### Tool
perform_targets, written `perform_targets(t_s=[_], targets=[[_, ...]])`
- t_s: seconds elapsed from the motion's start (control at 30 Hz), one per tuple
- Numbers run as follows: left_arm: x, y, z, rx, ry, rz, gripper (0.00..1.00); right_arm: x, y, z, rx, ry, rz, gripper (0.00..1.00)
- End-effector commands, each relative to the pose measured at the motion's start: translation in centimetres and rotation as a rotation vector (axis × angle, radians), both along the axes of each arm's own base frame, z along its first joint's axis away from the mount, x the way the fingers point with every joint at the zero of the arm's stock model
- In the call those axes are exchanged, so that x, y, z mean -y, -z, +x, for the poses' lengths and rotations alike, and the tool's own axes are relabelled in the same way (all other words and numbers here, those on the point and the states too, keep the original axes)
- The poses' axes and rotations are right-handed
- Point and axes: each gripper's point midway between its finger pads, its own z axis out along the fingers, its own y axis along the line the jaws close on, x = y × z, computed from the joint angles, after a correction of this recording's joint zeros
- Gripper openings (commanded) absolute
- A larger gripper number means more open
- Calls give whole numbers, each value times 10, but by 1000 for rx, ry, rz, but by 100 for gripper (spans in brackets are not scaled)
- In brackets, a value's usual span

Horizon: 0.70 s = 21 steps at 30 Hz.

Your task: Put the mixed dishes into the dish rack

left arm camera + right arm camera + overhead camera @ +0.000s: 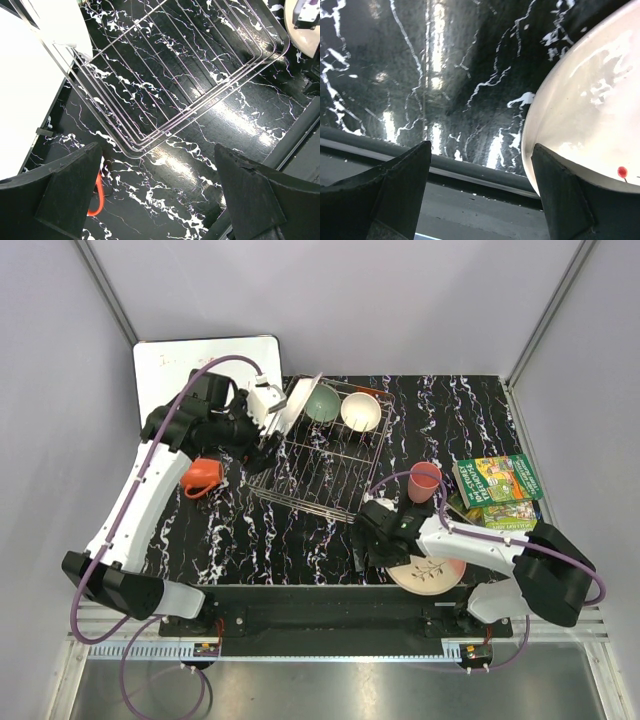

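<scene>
Left jaws gape empty over the rack [200, 65], beside the white plate [295, 400] standing at its end. Right jaws, wide and empty, sit at the rim of the twig plate [585, 110] on the desk [445, 75]; its drawing is mostly cut off.

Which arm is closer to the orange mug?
Left. The left arm passes right beside the mug, its jaws at the rack's left edge; the right arm is far off, at the twig plate.
</scene>
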Motion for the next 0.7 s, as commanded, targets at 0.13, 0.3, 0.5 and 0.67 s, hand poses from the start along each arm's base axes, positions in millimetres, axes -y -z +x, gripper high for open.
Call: perform_targets(t_s=[0.13, 0.3, 0.5, 0.67], targets=[[1, 57, -9, -30, 113, 172, 99, -27, 8, -48, -173, -21, 151, 86], [-18, 98, -17, -82, 150, 300, 99, -37, 10, -52, -161, -125, 113, 85], [-17, 104, -26, -75, 192, 323, 99, -43, 7, -50, -130, -187, 99, 85], [-13, 125, -26, -71, 231, 389, 99, -43, 6, -50, -106, -193, 96, 84]])
